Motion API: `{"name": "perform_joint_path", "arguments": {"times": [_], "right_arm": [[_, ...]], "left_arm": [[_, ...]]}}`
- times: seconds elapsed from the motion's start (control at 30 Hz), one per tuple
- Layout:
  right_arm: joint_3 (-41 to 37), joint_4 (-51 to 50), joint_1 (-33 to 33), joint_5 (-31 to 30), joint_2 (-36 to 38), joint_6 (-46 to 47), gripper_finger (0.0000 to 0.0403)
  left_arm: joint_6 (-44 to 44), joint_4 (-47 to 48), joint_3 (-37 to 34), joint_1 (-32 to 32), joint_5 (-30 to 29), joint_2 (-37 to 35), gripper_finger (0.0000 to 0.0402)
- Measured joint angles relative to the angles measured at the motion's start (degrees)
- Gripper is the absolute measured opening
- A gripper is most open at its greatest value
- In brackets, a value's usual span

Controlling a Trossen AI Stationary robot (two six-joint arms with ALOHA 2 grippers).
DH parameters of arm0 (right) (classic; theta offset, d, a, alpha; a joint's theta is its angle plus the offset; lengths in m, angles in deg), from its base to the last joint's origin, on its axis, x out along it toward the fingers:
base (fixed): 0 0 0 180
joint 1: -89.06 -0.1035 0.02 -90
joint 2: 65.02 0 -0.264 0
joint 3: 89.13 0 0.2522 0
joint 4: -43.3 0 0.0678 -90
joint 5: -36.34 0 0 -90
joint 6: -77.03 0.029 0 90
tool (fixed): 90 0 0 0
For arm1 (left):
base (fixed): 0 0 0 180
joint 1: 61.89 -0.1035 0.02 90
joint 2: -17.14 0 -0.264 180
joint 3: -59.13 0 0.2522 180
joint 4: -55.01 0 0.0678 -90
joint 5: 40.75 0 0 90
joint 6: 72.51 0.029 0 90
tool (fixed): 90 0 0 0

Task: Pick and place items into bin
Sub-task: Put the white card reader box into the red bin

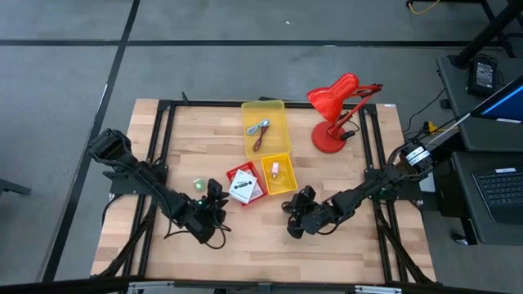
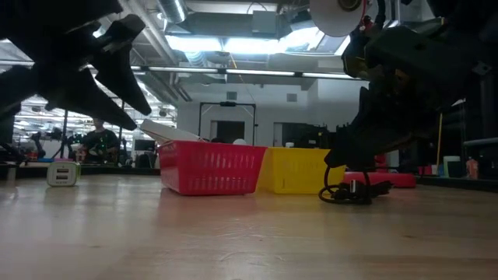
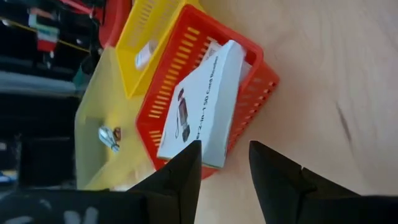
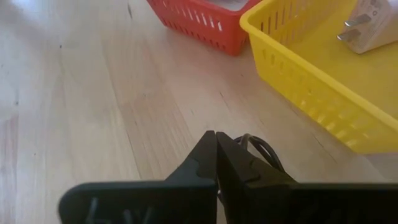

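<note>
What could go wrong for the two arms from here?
The right gripper is shut on the black cable, which could still fall from it. The white packet overhangs the red basket; the open left gripper could knock it out.

Colours across my tabletop

My two arms and both grippers, the left gripper and the right gripper, are dark, almost black. The tabletop is pale striped wood in a black frame. A red basket with slotted walls holds a white box with black print; beside it are a yellow basket, a clear yellow bin, a red lamp, a black cable and a small green-lit white charger.
</note>
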Motion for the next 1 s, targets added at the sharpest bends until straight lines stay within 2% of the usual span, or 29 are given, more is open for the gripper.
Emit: {"name": "perform_joint_path", "arguments": {"times": [0.17, 0.37, 0.73, 1.0], "right_arm": [[0.0, -0.02, 0.0, 0.0, 0.0, 0.0, 0.0], [0.0, -0.02, 0.0, -0.02, 0.0, 0.0, 0.0], [0.0, -0.04, 0.0, -0.04, 0.0, -0.02, 0.0], [0.0, -0.05, 0.0, -0.04, 0.0, -0.02, 0.0]], "left_arm": [[2.85, -0.86, -0.47, -0.01, -4.49, 0.0, 0.013], [5.2, -0.63, -0.47, -1.11, -0.24, 0.42, 0.013], [8.78, -0.01, -0.47, -2.98, -1.56, 0.85, 0.013], [12.66, 0.01, -0.47, -3.42, -2.43, 3.95, 0.013]]}}
